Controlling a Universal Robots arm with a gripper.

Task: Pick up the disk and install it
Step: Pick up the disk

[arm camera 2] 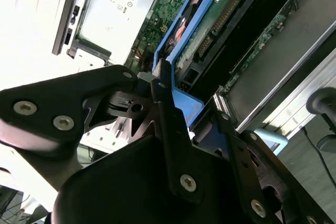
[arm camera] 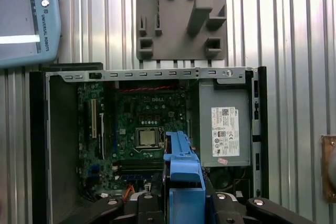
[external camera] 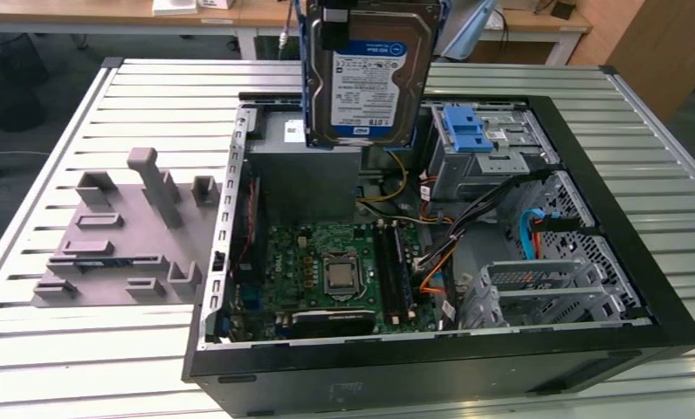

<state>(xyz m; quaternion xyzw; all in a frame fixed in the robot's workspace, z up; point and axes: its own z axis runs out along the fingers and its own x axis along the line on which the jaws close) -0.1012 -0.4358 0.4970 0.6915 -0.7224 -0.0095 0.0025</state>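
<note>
Blue-framed disk hangs clamped in your gripper above the open case; lower it slowly, square to the drive cage.

The disk — silver, blue-framed — hangs upright above the open case.

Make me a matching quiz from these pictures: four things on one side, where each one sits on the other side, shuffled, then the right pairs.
Things
1. the disk
2. grey fixture block
3. processor
4. blue latch

Places
A. on the green board inside the case
B. held by the gripper above the open case
C. on the drive cage at the case's far end
D. on the slatted table, at the exterior view's left of the case

Pairs: 1-B, 2-D, 3-A, 4-C
</note>
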